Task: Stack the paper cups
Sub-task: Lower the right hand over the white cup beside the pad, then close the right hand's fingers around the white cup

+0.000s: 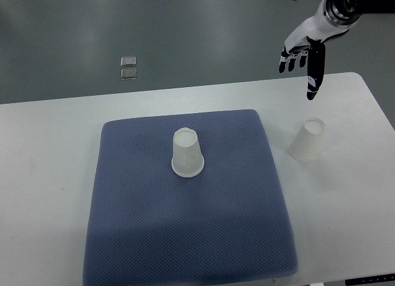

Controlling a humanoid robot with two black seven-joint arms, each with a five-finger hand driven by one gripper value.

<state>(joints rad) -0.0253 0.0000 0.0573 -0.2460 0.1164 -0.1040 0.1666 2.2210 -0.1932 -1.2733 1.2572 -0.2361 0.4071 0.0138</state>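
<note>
The right hand (302, 57) hangs at two o'clock, fingers spread, holding nothing. One cup (187, 152) stands upside down on the blue mat (185, 236); another cup (308, 139) sits at three o'clock on the bare worktop (43, 175).

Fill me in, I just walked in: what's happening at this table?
A robot is set to stack paper cups, but nothing is stacked yet. One cup stands upside down on the blue mat, and the other cup stands upside down on the bare table, to the right of the mat. The right robot hand hangs above the table's far right corner, fingers open, holding nothing. The left arm is out of view.
</note>
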